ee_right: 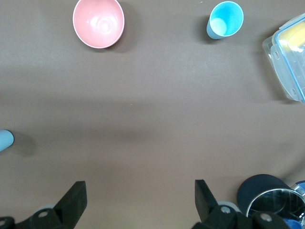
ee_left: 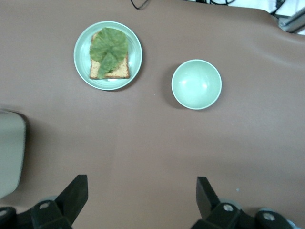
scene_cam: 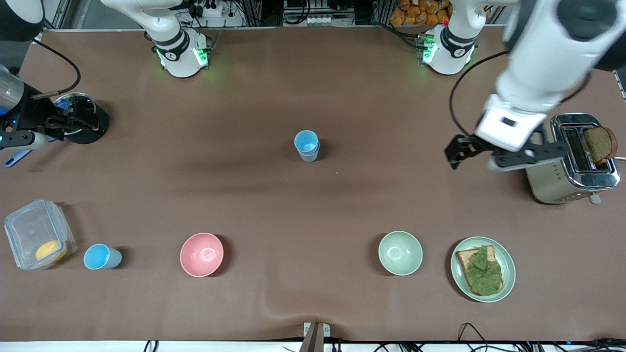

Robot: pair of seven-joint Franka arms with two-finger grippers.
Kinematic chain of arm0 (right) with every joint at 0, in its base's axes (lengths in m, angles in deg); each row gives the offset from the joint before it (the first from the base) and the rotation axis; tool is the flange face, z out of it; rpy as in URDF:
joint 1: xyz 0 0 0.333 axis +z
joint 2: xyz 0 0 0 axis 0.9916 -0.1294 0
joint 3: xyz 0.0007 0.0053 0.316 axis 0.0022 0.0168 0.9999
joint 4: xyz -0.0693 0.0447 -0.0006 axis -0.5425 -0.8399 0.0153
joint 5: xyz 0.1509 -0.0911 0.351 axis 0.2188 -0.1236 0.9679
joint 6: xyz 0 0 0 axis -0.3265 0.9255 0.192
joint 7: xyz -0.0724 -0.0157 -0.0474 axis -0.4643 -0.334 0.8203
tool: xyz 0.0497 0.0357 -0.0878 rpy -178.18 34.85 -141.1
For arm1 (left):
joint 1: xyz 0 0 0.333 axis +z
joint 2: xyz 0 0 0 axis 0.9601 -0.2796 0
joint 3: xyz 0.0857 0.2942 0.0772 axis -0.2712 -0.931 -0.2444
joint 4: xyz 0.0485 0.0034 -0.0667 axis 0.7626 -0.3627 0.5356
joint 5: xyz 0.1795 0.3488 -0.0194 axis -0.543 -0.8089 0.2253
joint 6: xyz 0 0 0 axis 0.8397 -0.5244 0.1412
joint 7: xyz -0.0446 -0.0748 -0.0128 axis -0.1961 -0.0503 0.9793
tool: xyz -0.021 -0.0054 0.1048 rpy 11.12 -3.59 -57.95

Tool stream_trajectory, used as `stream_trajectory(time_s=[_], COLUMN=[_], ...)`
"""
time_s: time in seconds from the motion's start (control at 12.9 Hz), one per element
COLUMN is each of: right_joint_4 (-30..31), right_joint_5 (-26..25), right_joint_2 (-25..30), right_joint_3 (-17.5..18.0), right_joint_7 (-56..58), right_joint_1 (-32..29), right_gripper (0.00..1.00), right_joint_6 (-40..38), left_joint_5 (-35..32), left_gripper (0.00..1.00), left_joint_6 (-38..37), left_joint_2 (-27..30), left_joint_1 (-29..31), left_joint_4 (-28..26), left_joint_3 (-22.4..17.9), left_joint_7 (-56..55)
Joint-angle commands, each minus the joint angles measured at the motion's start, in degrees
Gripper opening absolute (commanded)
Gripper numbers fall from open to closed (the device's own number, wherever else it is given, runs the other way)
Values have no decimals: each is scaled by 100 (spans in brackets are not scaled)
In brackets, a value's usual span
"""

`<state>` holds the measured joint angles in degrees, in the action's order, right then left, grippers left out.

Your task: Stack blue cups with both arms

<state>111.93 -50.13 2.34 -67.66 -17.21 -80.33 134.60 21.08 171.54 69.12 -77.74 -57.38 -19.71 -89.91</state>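
Blue cups: a nested pair (scene_cam: 307, 145) stands mid-desk; a single cup (scene_cam: 101, 257) stands nearer the camera, between the lidded container (scene_cam: 39, 233) and pink bowl (scene_cam: 201, 254). Probably light, stiff, slippery plastic; best gripped across the rim. Left gripper (scene_cam: 458, 152), beside the toaster (scene_cam: 572, 161), and right gripper (scene_cam: 68, 123), at the right arm's end, are both spread, empty. No legible writing.

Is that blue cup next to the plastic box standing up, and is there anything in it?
Upright and empty. The blue cup rests on its base with its mouth up, and its bright blue inside looks bare in the right wrist view.

arms (scene_cam: 533, 73): white shells | black cables | green base lights
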Motion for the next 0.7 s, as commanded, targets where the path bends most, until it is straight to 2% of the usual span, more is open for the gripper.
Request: stream_trajectory(time_s=[0.0, 0.31, 0.62], right_joint_4=[-145, -145, -128], right_joint_5=[-117, -117, -117], right_joint_2=[-66, -66, -66], right_joint_3=[-18, -18, -18], right_joint_7=[35, 35, 35], right_joint_1=[49, 49, 49], right_gripper=[100, 100, 100], right_joint_6=[-82, -82, -91], left_joint_5=[279, 332, 393], left_gripper=[100, 100, 100], left_joint_6=[-493, -1118, -1155], left_joint_2=[198, 365, 479], left_joint_1=[11, 247, 564], left_joint_4=[73, 284, 284], left_joint_3=[-255, -336, -345], left_joint_7=[494, 1171, 1329])
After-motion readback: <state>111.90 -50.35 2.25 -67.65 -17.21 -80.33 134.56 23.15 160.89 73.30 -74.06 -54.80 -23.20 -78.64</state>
